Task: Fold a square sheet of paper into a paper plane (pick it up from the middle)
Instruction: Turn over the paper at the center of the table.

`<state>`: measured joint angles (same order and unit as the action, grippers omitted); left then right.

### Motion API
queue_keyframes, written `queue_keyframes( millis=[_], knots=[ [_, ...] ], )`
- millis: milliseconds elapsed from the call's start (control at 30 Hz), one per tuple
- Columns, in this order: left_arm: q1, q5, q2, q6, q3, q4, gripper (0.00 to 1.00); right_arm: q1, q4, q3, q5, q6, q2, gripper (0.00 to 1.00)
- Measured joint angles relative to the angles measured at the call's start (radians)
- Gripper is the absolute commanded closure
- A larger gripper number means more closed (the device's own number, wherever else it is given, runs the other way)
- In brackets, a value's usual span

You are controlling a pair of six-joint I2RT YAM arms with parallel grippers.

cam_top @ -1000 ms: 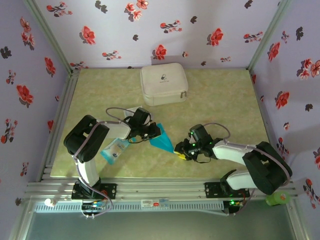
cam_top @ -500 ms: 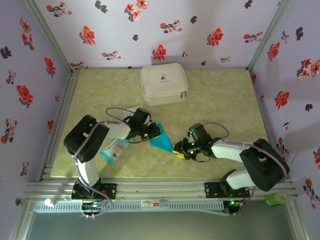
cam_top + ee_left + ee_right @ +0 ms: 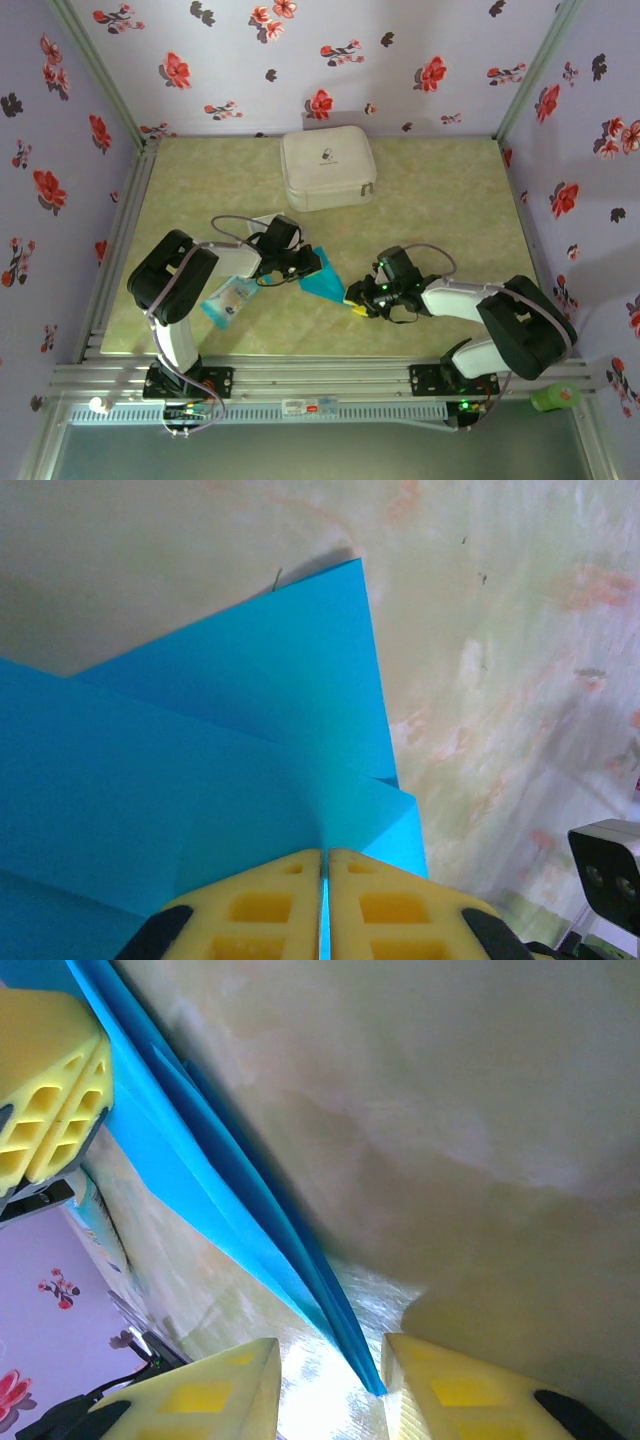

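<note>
On the table [image 3: 450,200], toward its near edge, we see the paper [image 3: 322,278] lying as a half-folded dart. Its long axis runs from the left gripper [image 3: 300,266] down to the right gripper [image 3: 357,303]. Our left jaws are clamped tight on the wide end; our right jaws stand partly apart astride the pointed tip, holding nothing as far as we can judge. The right arm is nearer that tip. We cannot read the logo on the case [image 3: 327,168]

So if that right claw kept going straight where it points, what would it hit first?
The blue paper: its pointed tip lies between the open fingers of the right gripper. Beyond it, probably the left gripper pinching the far end.
</note>
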<state>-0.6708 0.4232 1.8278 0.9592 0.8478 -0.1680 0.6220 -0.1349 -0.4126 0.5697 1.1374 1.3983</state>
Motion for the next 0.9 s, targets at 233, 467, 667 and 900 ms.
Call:
queue_keyframes(
  millis=[233, 467, 667, 900],
  knots=[
    [0.000, 0.003, 0.000, 0.003, 0.000, -0.001, 0.88, 0.000, -0.062, 0.000, -0.010, -0.003, 0.013, 0.68],
    [0.002, 0.008, 0.000, 0.006, 0.000, -0.004, 0.87, 0.000, -0.108, 0.000, -0.019, -0.003, 0.035, 0.71],
    [0.002, 0.009, -0.002, 0.012, 0.000, -0.006, 0.84, 0.000, -0.166, 0.001, -0.020, -0.003, 0.051, 0.78],
    [0.003, 0.008, -0.020, 0.029, 0.000, -0.003, 0.77, 0.000, -0.183, 0.002, -0.025, -0.005, 0.051, 0.92]
  ],
)
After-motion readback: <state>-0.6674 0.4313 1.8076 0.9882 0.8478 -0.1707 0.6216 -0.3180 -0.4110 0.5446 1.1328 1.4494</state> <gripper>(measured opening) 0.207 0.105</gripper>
